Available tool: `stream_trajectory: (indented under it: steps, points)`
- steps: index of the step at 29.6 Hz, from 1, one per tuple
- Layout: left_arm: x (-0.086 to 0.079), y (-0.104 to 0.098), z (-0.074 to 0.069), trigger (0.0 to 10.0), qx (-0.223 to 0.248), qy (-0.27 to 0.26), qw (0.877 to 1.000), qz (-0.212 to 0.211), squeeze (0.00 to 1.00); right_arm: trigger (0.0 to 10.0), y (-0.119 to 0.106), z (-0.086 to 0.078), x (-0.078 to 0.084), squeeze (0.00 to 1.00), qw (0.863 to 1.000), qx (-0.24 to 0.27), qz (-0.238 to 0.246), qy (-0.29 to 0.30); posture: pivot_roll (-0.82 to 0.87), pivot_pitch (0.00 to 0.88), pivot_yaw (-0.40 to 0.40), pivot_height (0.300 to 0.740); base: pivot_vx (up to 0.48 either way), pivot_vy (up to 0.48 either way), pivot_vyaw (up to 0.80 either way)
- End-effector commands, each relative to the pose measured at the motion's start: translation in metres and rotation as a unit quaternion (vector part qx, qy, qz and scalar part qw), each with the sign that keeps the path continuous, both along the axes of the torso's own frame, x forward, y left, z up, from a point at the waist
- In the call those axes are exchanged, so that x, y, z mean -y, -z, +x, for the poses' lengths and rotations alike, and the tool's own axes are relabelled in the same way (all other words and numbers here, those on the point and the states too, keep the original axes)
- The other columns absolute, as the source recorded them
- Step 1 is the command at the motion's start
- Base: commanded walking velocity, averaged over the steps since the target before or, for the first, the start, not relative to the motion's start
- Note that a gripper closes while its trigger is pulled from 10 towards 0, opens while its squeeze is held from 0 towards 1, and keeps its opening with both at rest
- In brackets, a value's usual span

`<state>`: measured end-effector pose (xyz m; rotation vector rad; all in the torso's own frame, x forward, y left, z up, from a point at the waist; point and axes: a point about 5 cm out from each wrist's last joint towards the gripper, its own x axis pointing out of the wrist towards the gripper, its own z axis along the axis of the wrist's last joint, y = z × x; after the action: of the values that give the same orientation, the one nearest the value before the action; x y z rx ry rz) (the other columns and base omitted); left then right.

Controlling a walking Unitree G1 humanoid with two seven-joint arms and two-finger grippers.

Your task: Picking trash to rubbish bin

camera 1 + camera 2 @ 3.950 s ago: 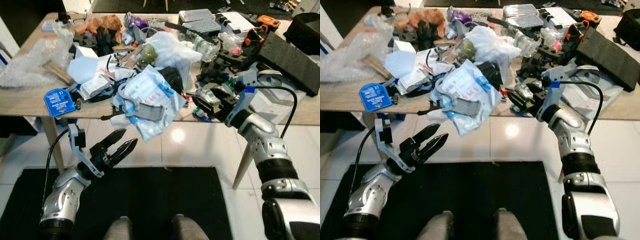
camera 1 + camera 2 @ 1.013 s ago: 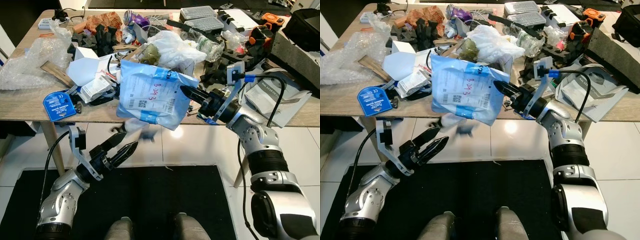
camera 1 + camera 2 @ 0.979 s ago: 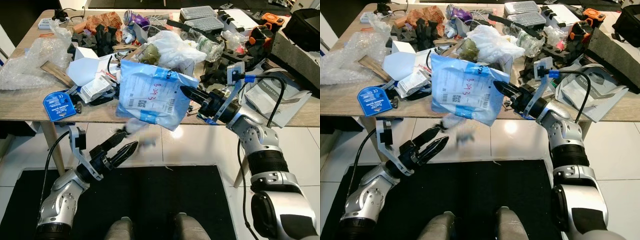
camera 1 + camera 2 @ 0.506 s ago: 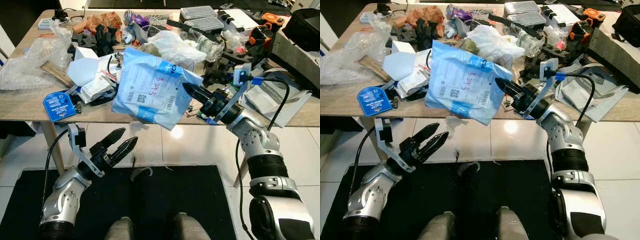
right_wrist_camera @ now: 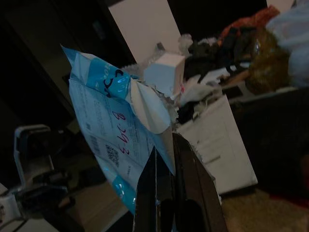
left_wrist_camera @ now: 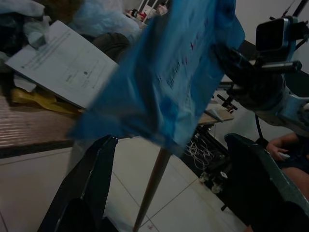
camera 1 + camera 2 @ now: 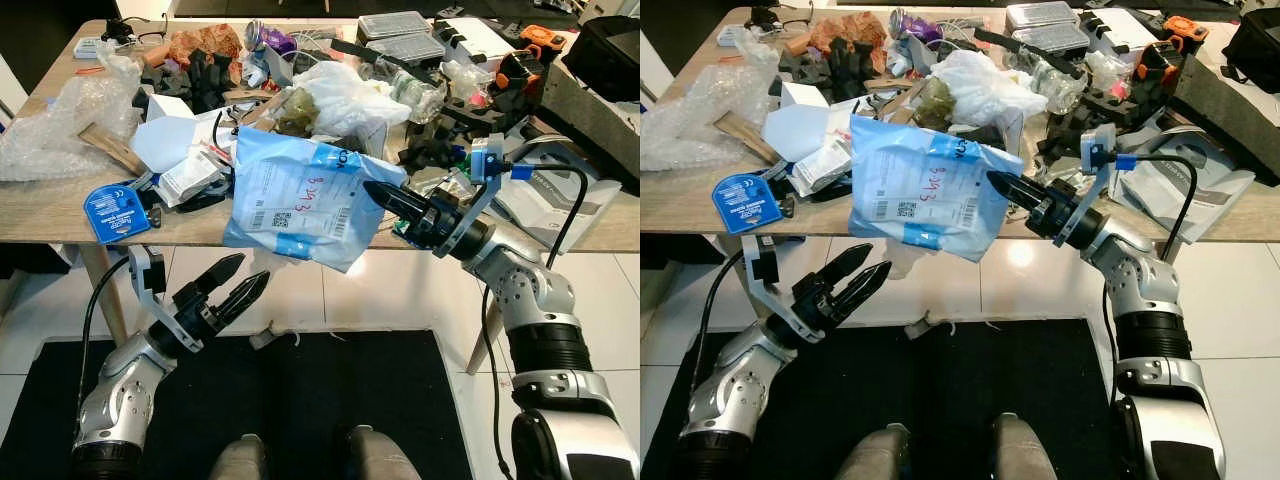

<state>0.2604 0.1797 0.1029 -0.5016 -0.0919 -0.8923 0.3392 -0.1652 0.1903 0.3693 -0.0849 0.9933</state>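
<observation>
Blue mailer bag (image 7: 305, 203), pinched by right gripper (image 7: 382, 194), hides table edge (image 7: 60, 226).

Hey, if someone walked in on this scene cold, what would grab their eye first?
Probably the big blue mailer bag, pinched at its edge by the right gripper and held in the air in front of the table's near edge. Behind it, the wooden table is heaped with clutter, and the left gripper hovers open below the bag, above the floor.

Mailer bag (image 7: 305, 202) before table (image 7: 60, 205) edge, above left pincer (image 7: 239, 287).
</observation>
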Motion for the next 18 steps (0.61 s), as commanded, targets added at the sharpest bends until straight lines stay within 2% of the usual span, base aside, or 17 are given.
stream_trajectory:
  steps: [1,2,3,4,13,18]
  points:
    - [-0.005,0.003,-0.003,10.0,-0.006,-0.001,1.000,0.009,0.00,0.0,0.008,-0.003,0.000,0.00,1.000,-0.015,-0.019,0.001,-0.01,0.140,-0.004,0.740,0.000,0.000,0.00]
    - [-0.006,0.004,-0.003,10.0,-0.008,-0.003,1.000,0.013,0.00,0.6,0.014,-0.002,0.002,0.00,0.999,-0.025,-0.032,0.016,-0.01,0.143,-0.007,0.740,0.000,0.000,0.00]
    - [-0.006,0.004,-0.003,10.0,-0.008,-0.003,1.000,0.013,0.00,0.6,0.014,-0.002,0.002,0.00,0.999,-0.025,-0.032,0.016,-0.01,0.143,-0.007,0.740,0.000,0.000,0.00]
    - [-0.007,0.005,-0.004,10.0,-0.011,-0.004,1.000,0.015,0.00,10.0,0.018,-0.001,0.003,0.00,0.998,-0.033,-0.040,0.029,-0.01,0.143,-0.007,0.740,0.000,0.000,0.00]
    - [-0.009,0.010,-0.006,10.0,-0.021,-0.008,0.999,0.026,0.00,10.0,0.023,-0.001,0.000,0.00,0.998,-0.041,-0.046,0.033,0.00,0.145,-0.009,0.740,0.000,0.000,0.00]
    - [-0.010,0.012,-0.007,10.0,-0.023,-0.009,0.999,0.030,0.00,10.0,0.026,-0.002,-0.001,0.00,0.997,-0.044,-0.053,0.032,0.00,0.145,-0.008,0.740,-0.265,0.000,0.00]
